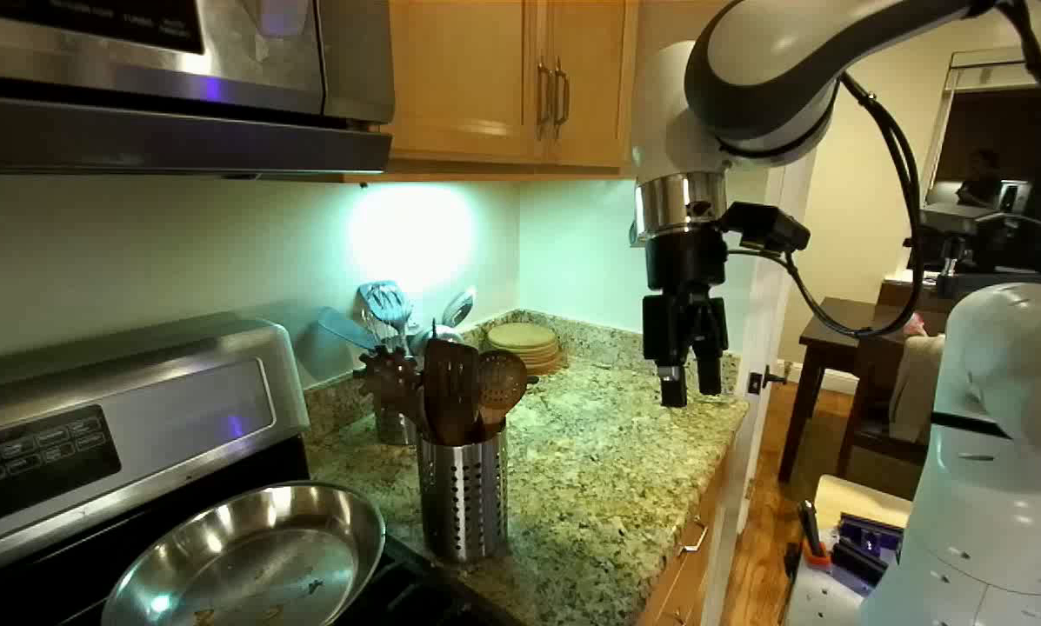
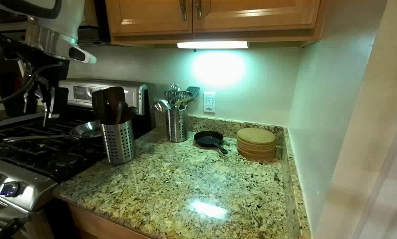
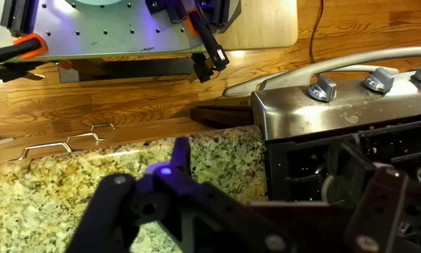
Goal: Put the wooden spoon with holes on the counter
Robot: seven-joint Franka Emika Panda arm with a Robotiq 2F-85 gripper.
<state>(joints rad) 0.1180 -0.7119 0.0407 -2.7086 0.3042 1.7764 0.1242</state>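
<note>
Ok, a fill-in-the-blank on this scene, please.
The brown wooden spoon with holes stands head ____ in a perforated steel cylinder on the speckled granite counter.
The black two-fingered gripper is ____, not shut.
In an exterior view, the round black skillet lies to the ____ of the stacked tan discs.

Missing words: up; open; left

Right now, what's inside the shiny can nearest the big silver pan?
The wooden spoon with holes, a dark slotted turner and a pronged server poke out of that steel holder. It hides their lower ends and anything at the bottom.
</note>
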